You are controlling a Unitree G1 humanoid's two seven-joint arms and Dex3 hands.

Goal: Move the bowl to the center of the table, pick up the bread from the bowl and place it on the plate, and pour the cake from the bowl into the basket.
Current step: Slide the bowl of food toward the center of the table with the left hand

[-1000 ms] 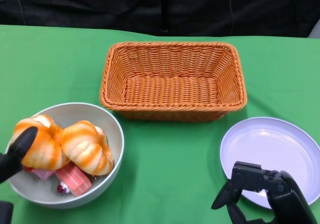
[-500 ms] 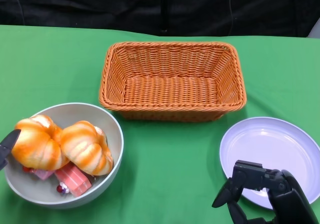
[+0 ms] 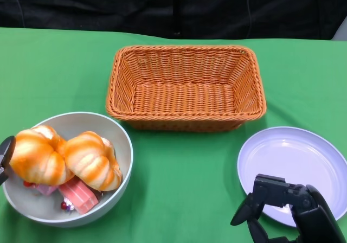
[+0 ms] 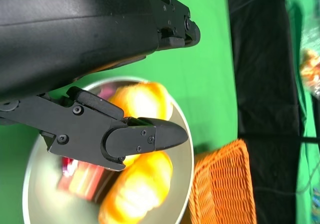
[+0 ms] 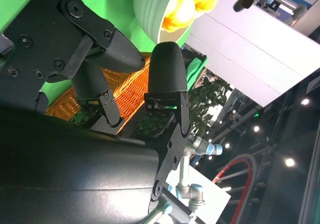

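- Right hand [image 3: 293, 213], black and many-fingered, nearest the viewer at the lower right: it hangs over the near rim of the plate; the fingers [image 5: 167, 69] are apart and hold nothing.
- Left hand [image 3: 5, 156]: only a sliver shows at the left edge of the head view, just beside the bowl. In the left wrist view the fingers [image 4: 145, 136] are spread above the bowl with nothing clamped between them.
- Pale grey round bowl [image 3: 116, 132]: near-left on the green worktop [image 3: 184, 167], not at its centre. Judged from this, the first step is not yet done.
- Two orange-and-white glazed pumpkin-shaped bread rolls [image 3: 92, 159]: side by side, touching, heaped above the bowl's rim. Their surface looks smooth, glossy and plump; neither is lifted out.
- Pink rectangular slice of cake [image 3: 78, 194]: low in the bowl, partly under the rolls, with small dark-red bits beside it. It remains to be poured.
- White round shallow plate [image 3: 303, 153]: near-right, bare; the bread has yet to reach it.
- Orange woven rectangular wicker basket [image 3: 187, 115]: farther back, centre of the worktop, upright and holding nothing.
- Progress, as a judgement: all three steps remain.
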